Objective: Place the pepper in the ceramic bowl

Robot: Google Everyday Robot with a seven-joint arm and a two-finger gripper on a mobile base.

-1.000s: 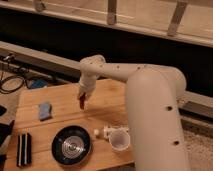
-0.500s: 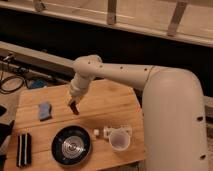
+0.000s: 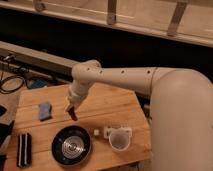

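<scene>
One arm, one load: my gripper (image 3: 70, 108) hangs above the wooden table (image 3: 115, 107), fingers closed on the pepper (image 3: 73, 114), which dangles dark red from the tips, pointing down and a little right. It is off the table, clear of everything.

The bowl (image 3: 71, 145) sits near the front edge, black with pale rings and a bright centre. Pepper is above and behind the bowl's far rim, near it but not over the middle. Nothing in the bowl that I can see.

Other items: blue lump (image 3: 45, 110) to the left of the gripper, well clear. White cup (image 3: 119, 138) just right of the bowl, with a small pale block (image 3: 96, 132) between them, close to the bowl's rim. Dark flat object (image 3: 22, 148) at the left front edge.

Step in hand, as I judge it: carry phase. Grasp is done, release is not.

Next move calls for bringing the pepper toward the front edge until it is over the bowl's centre, then lowering before letting go. The bowl is shallow, so a drop from height could bounce the pepper out; better to release low. Cup and block sit on the right, so I would keep my approach from the back or left.
</scene>
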